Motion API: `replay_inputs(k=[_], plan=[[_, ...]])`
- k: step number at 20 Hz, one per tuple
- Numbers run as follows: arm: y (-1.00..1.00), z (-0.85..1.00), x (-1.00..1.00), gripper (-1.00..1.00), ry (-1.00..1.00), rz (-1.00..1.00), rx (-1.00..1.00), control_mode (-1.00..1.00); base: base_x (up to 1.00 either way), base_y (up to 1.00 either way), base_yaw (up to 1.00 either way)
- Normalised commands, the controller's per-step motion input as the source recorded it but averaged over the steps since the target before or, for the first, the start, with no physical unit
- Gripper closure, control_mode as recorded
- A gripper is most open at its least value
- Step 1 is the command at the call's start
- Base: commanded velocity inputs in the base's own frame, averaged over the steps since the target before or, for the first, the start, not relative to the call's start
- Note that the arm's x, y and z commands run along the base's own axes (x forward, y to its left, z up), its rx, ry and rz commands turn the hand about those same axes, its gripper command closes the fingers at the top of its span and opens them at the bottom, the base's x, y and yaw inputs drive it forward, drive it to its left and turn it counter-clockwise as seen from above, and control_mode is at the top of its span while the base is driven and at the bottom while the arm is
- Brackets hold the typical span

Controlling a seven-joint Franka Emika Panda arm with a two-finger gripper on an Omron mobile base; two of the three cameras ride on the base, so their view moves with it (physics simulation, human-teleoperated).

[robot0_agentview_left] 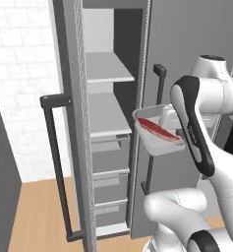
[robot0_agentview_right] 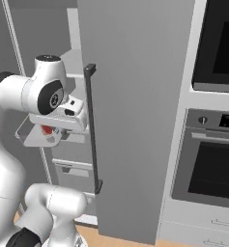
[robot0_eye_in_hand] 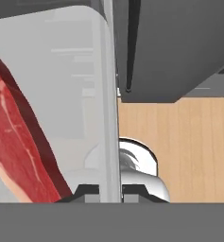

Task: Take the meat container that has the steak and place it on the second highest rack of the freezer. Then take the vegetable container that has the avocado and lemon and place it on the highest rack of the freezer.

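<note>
At centre right of the left base view, the tray [robot0_agentview_left: 156, 138] with the steak [robot0_agentview_left: 158, 130] hangs in the air just outside the open freezer [robot0_agentview_left: 108, 142], tilted so its near corner dips toward the lower right. The tool [robot0_eye_in_hand: 110, 190] is pinched narrow on the tray's rim: in the hand view the two tips sit tight against either side of the thin clear wall. Two flat racks show in the compartment, the upper rack [robot0_agentview_left: 108, 68] near the top of the frame and the second rack [robot0_agentview_left: 107, 115] about level with the tray, drawers [robot0_agentview_left: 109, 170] below. The likely trouble is the tilt: held by one edge only, the tray could sag further and let the steak slide out. Its far edge could also clip the freezer's door frame [robot0_agentview_left: 137, 123] or the rack lip on entry, twisting it in the grip.
</note>
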Motion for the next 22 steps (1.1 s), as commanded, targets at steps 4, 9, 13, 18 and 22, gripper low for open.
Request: replay_inputs(k=[4,9,13,18,22], plan=[[0.0,0.0,0.0,1.0,0.0,0.0,0.0,1.0,0.47,0.49,-0.01],[0.0,0.0,0.0,1.0,0.0,0.0,0.0,1.0,0.52,0.46,0.0],[0.0,0.0,0.0,1.0,0.0,0.0,0.0,1.0,0.62,0.05,0.0],[0.0,0.0,0.0,1.0,0.0,0.0,0.0,1.0,0.39,0.06,0.0],[0.0,0.0,0.0,1.0,0.0,0.0,0.0,1.0,0.04,0.11,0.0]])
